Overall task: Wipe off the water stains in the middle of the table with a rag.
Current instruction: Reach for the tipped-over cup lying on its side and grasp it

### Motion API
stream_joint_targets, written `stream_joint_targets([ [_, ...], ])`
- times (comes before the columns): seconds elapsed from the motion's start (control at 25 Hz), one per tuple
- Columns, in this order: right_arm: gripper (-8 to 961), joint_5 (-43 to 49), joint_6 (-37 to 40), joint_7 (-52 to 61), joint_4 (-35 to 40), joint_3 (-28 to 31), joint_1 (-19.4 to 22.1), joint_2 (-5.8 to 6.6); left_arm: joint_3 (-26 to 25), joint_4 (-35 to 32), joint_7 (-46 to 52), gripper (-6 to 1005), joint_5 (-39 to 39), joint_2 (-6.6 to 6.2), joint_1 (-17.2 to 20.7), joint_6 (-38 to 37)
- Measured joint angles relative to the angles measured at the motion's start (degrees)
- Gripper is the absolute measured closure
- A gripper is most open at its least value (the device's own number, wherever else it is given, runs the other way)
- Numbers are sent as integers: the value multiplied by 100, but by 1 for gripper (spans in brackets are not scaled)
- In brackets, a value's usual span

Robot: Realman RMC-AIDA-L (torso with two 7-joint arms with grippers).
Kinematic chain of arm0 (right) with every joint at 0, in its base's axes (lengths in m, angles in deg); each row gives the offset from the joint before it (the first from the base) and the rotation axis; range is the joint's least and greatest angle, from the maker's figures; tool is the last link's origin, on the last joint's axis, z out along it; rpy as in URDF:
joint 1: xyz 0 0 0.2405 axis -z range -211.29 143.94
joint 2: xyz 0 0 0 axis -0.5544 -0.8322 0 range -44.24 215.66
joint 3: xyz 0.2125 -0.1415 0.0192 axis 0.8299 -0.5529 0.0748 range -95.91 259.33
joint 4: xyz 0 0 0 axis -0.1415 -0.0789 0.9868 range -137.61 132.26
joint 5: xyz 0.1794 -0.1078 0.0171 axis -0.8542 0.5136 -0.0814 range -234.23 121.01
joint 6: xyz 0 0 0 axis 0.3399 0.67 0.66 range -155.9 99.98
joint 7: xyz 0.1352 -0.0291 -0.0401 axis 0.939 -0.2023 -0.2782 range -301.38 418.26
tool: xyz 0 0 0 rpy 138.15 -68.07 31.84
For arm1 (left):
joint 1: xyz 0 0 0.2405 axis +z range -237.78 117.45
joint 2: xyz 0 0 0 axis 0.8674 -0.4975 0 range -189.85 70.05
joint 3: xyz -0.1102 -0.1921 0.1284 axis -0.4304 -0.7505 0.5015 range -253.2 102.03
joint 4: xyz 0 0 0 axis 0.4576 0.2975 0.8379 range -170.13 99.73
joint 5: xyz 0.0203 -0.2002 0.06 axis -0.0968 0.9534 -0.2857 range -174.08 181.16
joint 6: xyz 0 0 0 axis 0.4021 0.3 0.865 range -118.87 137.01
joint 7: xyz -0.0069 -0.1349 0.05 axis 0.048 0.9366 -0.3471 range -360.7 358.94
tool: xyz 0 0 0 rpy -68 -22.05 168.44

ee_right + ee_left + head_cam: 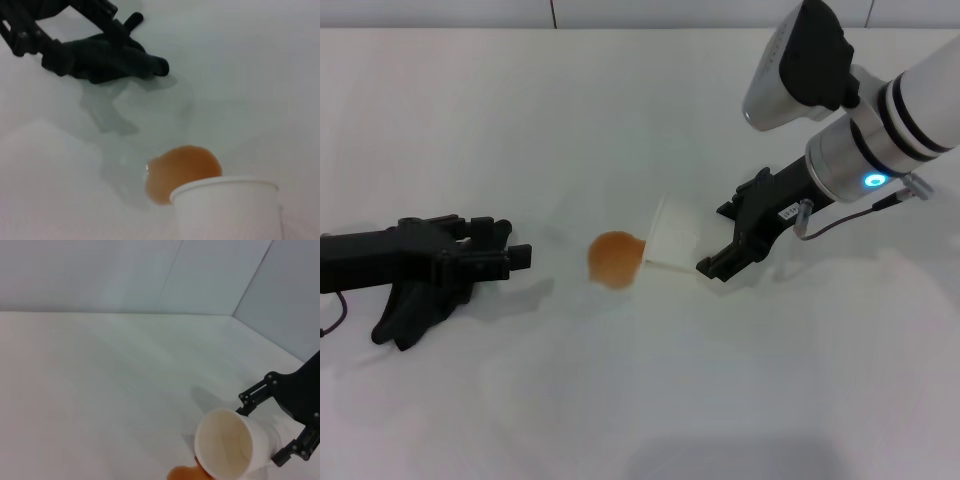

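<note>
The water stain (613, 260) is a roundish orange blob in the middle of the white table (640, 400); it also shows in the right wrist view (181, 169). My right gripper (716, 240) is open at a white paper cup (670, 240) tipped on its side, mouth just right of the stain. The cup shows in the left wrist view (225, 447) and the right wrist view (227, 210). My left gripper (505, 245) rests at the left, apart from the stain. It is open above the black rag (415, 310), which lies on the table.
The table's far edge meets a pale wall (125, 275). Bare table lies in front of the stain and between the stain and the left gripper.
</note>
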Motion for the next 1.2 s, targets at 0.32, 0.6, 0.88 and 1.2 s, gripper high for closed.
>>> stream_joint_targets([
  [0.32, 117, -3, -95, 61, -8, -92, 10, -4, 0, 0, 0, 109, 0, 0, 0, 27],
  [0.6, 122, -3, -122, 61, -8, -105, 16, -4, 0, 0, 0, 109, 0, 0, 0, 37],
  [0.88, 127, -3, -169, 61, -17, -119, 33, -5, 0, 0, 6, 109, 0, 1, 0, 44],
  [1.2, 180, -4, -172, 61, -17, -181, 18, -4, 0, 0, 8, 109, 0, 0, -1, 50],
])
